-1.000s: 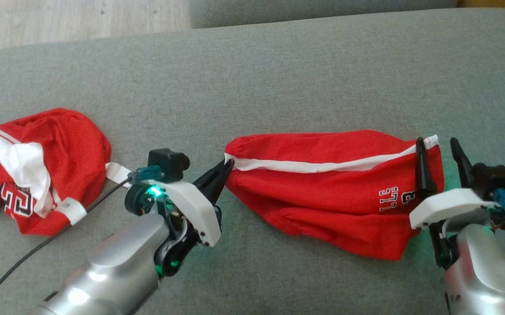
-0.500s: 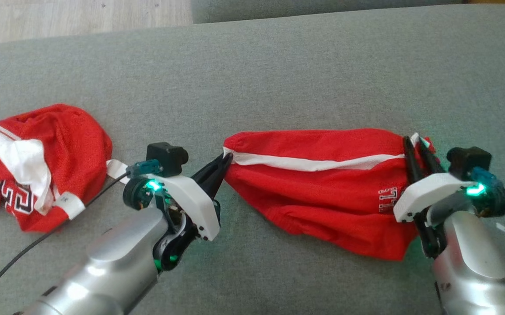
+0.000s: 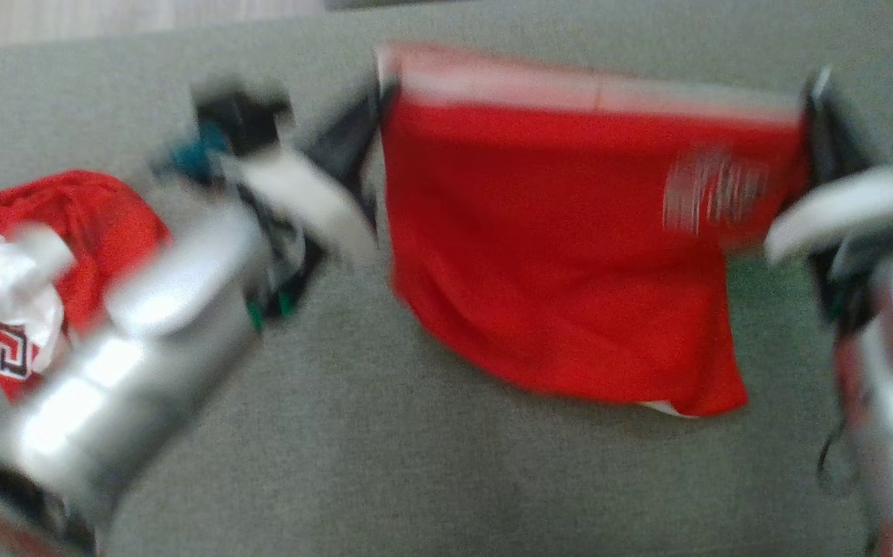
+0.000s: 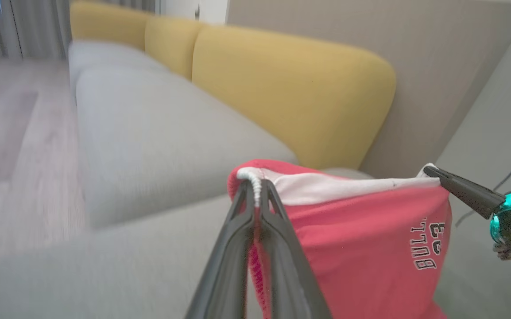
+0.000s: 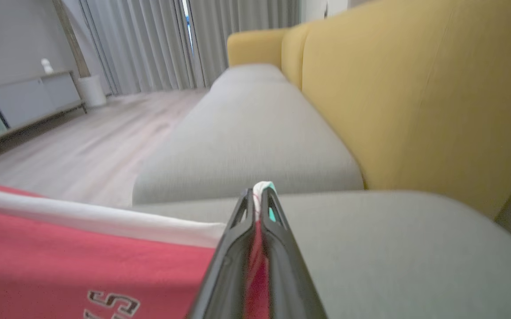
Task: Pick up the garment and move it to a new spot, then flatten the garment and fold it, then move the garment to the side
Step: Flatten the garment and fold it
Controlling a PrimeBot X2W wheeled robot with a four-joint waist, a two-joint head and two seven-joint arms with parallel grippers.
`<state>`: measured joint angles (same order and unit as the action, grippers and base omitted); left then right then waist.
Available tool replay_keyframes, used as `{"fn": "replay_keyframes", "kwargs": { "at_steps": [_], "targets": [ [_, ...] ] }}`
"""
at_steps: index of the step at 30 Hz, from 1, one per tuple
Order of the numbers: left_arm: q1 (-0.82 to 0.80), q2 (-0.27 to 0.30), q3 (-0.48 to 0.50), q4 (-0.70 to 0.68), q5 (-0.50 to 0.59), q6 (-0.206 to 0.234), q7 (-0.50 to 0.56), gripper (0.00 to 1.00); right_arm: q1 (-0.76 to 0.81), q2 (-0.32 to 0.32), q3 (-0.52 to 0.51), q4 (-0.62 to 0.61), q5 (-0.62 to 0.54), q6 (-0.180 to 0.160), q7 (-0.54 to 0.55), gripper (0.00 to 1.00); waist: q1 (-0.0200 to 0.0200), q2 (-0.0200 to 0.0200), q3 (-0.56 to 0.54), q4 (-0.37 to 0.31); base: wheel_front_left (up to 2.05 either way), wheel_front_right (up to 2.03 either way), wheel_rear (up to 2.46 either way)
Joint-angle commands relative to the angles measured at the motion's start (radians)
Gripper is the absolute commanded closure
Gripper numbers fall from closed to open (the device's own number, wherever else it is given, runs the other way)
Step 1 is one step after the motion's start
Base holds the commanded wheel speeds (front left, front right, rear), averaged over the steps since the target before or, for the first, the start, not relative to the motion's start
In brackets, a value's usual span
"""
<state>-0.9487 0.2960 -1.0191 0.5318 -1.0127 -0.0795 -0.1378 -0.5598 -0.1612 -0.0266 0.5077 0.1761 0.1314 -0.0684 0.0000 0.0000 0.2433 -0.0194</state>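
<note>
The garment [image 3: 562, 255] is a pair of red shorts with a white waistband and black-and-white lettering, hanging above the grey cushion by its two upper corners. My left gripper [image 3: 377, 100] is shut on the left end of the waistband; in the left wrist view its fingertips [image 4: 255, 186] pinch the white hem of the garment [image 4: 348, 235]. My right gripper [image 3: 814, 100] is shut on the right end; the right wrist view shows white fabric squeezed between its tips [image 5: 260, 192], with the garment [image 5: 83, 261] stretching away to the left. The head view is motion-blurred.
A second red and white garment [image 3: 36, 271] lies crumpled at the left on the grey sofa cushion [image 3: 415, 480]. Yellow back cushions [image 4: 291, 88] stand behind the seat. Wooden floor [image 5: 74, 146] lies beyond the sofa's edge.
My right gripper closed on the right end of the waistband. Both arms then lifted, raising the shorts off the cushion so they hang spread between the grippers.
</note>
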Motion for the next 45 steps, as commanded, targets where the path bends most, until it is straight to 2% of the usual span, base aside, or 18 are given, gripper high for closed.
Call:
{"fn": "replay_keyframes", "kwargs": {
  "at_steps": [1, 5, 10, 13, 16, 22, 23, 28, 31, 36, 41, 45],
  "targets": [
    [-0.127, 0.032, 0.070, -0.016, 0.019, 0.001, -0.027, 1.00, -0.114, -0.026, 0.020, -0.055, 0.018, -0.001, 0.003, 1.00, 0.0000, 0.0000, 0.050, -0.017, 0.00, 0.00, 0.00],
    [-0.345, 0.008, 0.132, 0.036, 0.078, 0.003, -0.081, 1.00, -0.336, -0.073, 0.013, -0.073, 0.051, -0.001, -0.019, 1.00, 0.0000, 0.0000, 0.142, -0.031, 0.00, 0.00, 0.00],
    [-0.537, -0.032, 0.228, 0.110, 0.157, 0.004, -0.122, 1.00, -0.555, -0.093, 0.002, -0.053, 0.041, -0.001, -0.082, 1.00, 0.0000, 0.0000, 0.220, -0.042, 0.00, 0.00, 0.00],
    [-0.557, -0.049, 0.330, 0.077, 0.214, -0.005, -0.123, 1.00, -0.613, -0.101, 0.004, -0.039, 0.036, -0.001, -0.121, 1.00, 0.0000, 0.0000, 0.240, -0.042, 0.00, 0.00, 0.00],
    [-0.484, -0.059, 0.390, 0.048, 0.261, -0.025, -0.124, 1.00, -0.605, -0.104, -0.007, -0.034, 0.039, -0.001, -0.150, 1.00, 0.0000, 0.0000, 0.238, -0.035, 0.00, 0.00, 0.00],
    [-0.214, -0.053, 0.381, -0.010, 0.296, -0.048, -0.124, 1.00, -0.408, -0.080, -0.035, -0.060, 0.043, -0.001, -0.175, 1.00, 0.0000, 0.0000, 0.178, -0.015, 0.00, 0.00, 0.00],
    [-0.214, -0.053, 0.381, -0.010, 0.296, -0.048, -0.124, 1.00, -0.408, -0.080, -0.035, -0.060, 0.043, -0.001, -0.175, 1.00, 0.0000, 0.0000, 0.178, -0.015, 0.00, 0.00, 0.00],
    [0.082, -0.020, 0.432, -0.138, 0.357, -0.050, -0.124, 1.00, -0.138, -0.029, -0.066, -0.131, 0.053, -0.001, -0.180, 1.00, 0.0000, 0.0000, 0.076, -0.005, 0.00, 0.00, 0.00],
    [0.281, -0.009, 0.471, -0.213, 0.420, -0.037, -0.124, 1.00, 0.035, 0.005, -0.085, -0.180, 0.055, -0.001, -0.168, 1.00, 0.0000, 0.0000, 0.002, 0.000, 0.00, 0.00, 0.00],
    [0.586, -0.023, 0.489, -0.292, 0.487, -0.010, -0.124, 1.00, 0.290, 0.051, -0.130, -0.272, 0.049, -0.001, -0.122, 1.00, 0.0000, 0.0000, -0.117, 0.009, 0.00, 0.00, 0.00],
    [0.823, -0.050, 0.474, -0.328, 0.492, 0.021, -0.124, 1.00, 0.495, 0.088, -0.164, -0.389, 0.050, -0.001, -0.063, 1.00, 0.0000, 0.0000, -0.203, 0.025, 0.00, 0.00, 0.00],
    [0.950, -0.058, 0.455, -0.366, 0.465, 0.049, -0.113, 1.00, 0.618, 0.104, -0.194, -0.494, 0.048, -0.001, -0.021, 1.00, 0.0000, 0.0000, -0.248, 0.046, 0.00, 0.00, 0.00]
  ]
}}
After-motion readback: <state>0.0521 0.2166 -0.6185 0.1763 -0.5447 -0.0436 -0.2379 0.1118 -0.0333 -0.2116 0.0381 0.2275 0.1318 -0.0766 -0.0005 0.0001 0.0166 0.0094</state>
